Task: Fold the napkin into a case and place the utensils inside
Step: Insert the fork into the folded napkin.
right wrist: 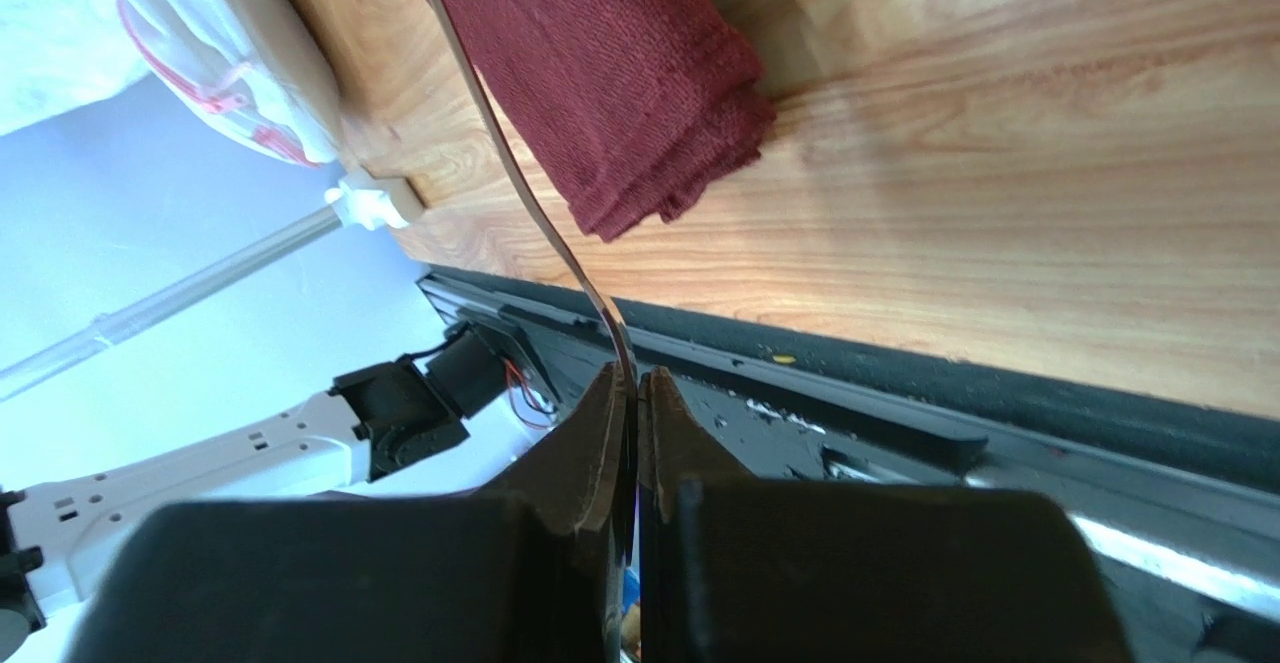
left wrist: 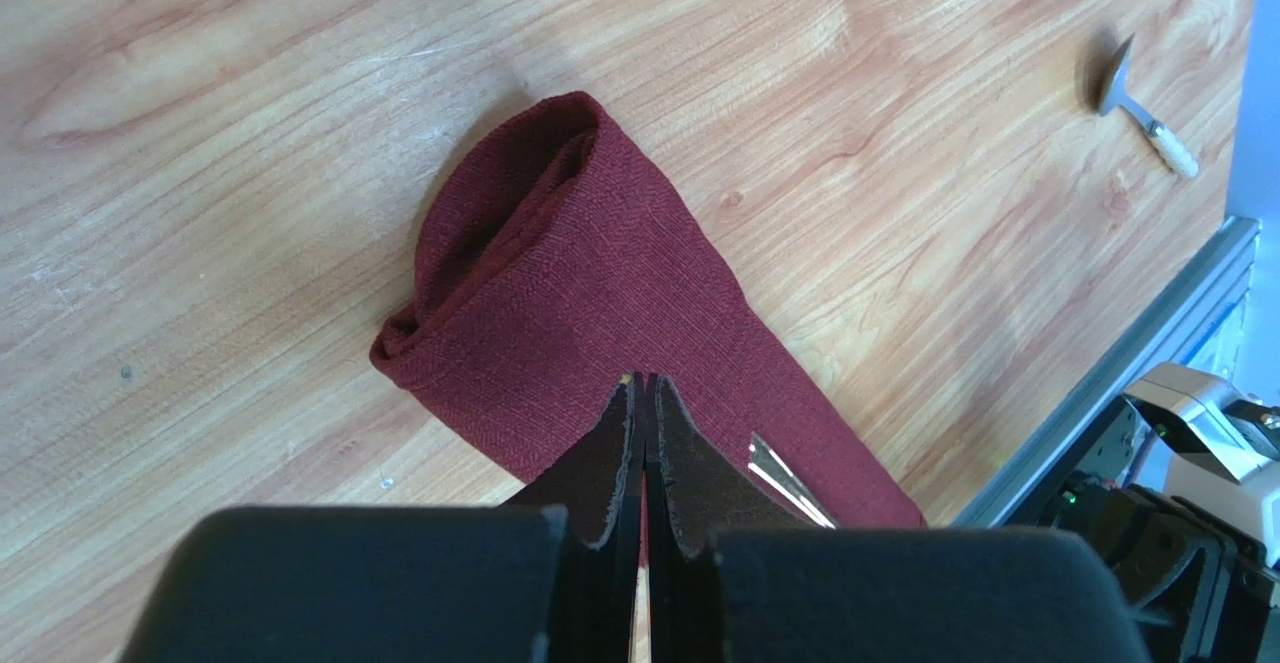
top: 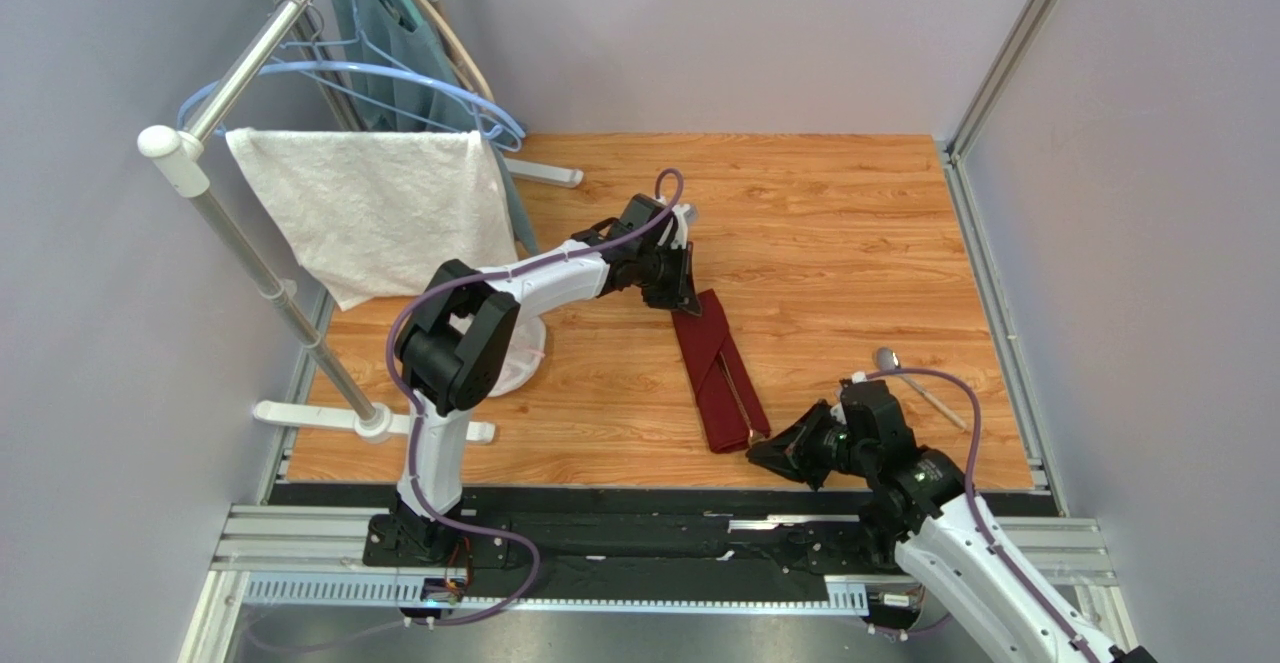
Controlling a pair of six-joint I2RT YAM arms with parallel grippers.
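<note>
Grey walls [top: 706, 33] surround the wooden table [top: 842, 228].

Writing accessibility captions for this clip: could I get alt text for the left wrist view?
Shut left gripper hovers over a folded maroon case on a wooden table. A silver utensil glints beside it, and a spoon lies apart.

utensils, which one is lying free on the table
The utensil on bare wood right of the case, untouched. The other utensil is pinched in the right claw, reaching over the case.
</note>
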